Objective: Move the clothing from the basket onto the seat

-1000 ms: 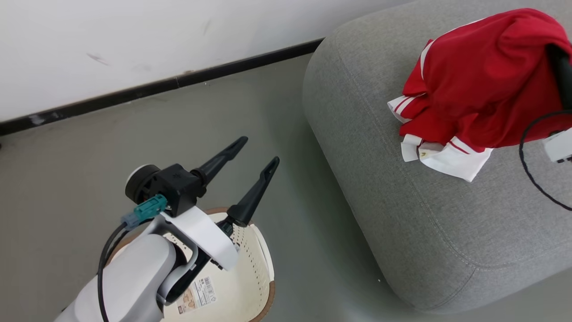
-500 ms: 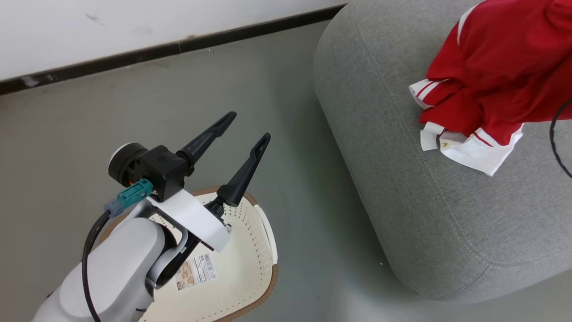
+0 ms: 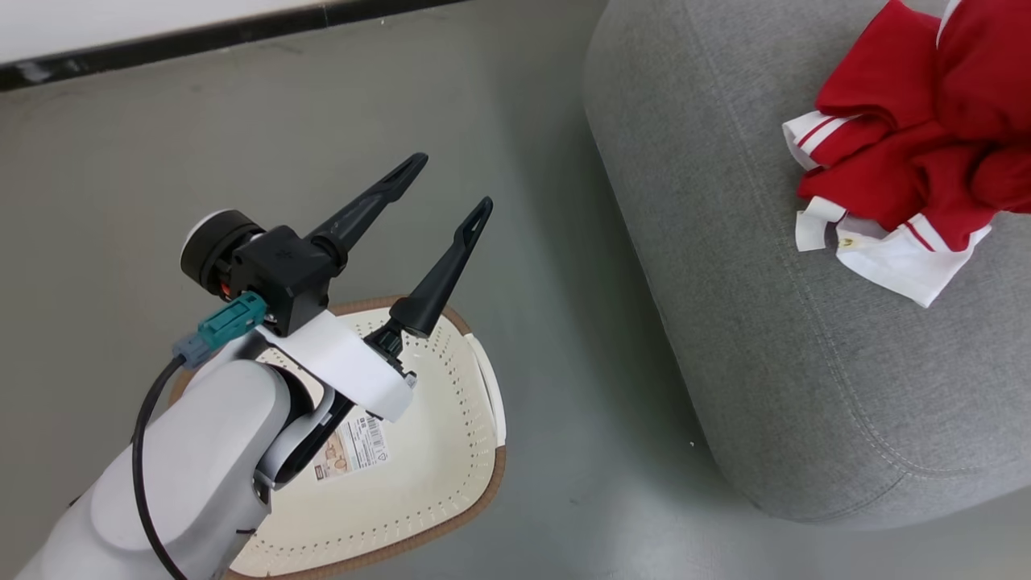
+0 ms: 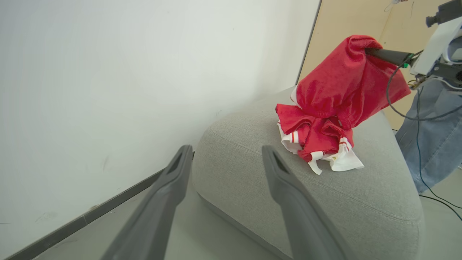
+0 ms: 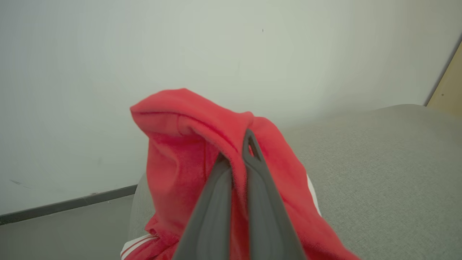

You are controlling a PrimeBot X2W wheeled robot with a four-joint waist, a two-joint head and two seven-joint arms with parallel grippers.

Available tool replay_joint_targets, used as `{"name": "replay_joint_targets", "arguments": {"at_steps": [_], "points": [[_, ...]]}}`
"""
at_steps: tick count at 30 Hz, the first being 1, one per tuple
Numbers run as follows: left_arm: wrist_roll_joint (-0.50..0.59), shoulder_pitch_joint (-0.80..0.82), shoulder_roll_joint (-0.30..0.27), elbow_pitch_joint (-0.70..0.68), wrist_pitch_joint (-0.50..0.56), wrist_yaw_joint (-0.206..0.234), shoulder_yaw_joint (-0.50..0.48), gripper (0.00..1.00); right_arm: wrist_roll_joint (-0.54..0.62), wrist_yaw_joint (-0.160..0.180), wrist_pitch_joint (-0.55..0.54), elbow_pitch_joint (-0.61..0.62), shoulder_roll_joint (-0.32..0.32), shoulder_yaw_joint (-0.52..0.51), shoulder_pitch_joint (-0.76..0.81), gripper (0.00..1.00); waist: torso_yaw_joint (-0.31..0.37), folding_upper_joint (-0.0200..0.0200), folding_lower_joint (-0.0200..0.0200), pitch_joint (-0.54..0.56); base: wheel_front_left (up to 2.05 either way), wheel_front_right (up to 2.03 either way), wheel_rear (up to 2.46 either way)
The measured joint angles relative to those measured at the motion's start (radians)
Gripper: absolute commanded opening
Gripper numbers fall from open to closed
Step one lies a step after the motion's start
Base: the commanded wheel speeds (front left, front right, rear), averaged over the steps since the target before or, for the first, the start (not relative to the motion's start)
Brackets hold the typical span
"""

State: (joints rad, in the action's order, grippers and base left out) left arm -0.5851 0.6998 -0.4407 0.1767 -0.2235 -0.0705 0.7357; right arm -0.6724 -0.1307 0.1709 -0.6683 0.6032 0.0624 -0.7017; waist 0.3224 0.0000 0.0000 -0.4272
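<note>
The red clothing (image 3: 910,153) with white trim lies bunched on the grey seat (image 3: 765,322) at the upper right. Its top fold is lifted off the seat (image 4: 325,202) by my right gripper (image 4: 371,51), which is shut on the clothing (image 4: 332,104). In the right wrist view the same gripper (image 5: 236,150) pinches the red clothing (image 5: 173,151) above the seat (image 5: 379,162). My left gripper (image 3: 448,187) hangs open and empty over the cream basket (image 3: 435,483) on the floor. The basket's visible inside shows bare plastic and a paper label (image 3: 350,451).
A white wall with a dark skirting board (image 3: 201,36) runs along the far side. Grey floor (image 3: 556,322) separates basket and seat. A person's leg in jeans (image 4: 429,126) stands beyond the seat, beside a black cable (image 4: 440,202).
The head camera has shifted, so wall and seat sit higher and further right in the picture. The left gripper stays open over the basket and the right stays shut on the clothing.
</note>
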Motion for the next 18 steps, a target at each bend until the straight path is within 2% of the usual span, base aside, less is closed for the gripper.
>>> {"name": "replay_joint_targets", "arguments": {"at_steps": [10,18], "points": [[0.009,0.039,-0.006,-0.019,0.012,0.000,-0.002,1.00,-0.024,0.000,0.016,-0.083,-0.086,0.002,0.001,0.00,-0.015,0.0000,0.0000,-0.062,0.00,0.00,0.00],[0.018,0.065,-0.009,-0.028,0.013,0.000,-0.003,1.00,-0.032,0.000,0.016,-0.118,-0.105,0.018,0.000,0.00,-0.023,0.0000,0.0000,-0.104,0.00,0.00,0.00]]}}
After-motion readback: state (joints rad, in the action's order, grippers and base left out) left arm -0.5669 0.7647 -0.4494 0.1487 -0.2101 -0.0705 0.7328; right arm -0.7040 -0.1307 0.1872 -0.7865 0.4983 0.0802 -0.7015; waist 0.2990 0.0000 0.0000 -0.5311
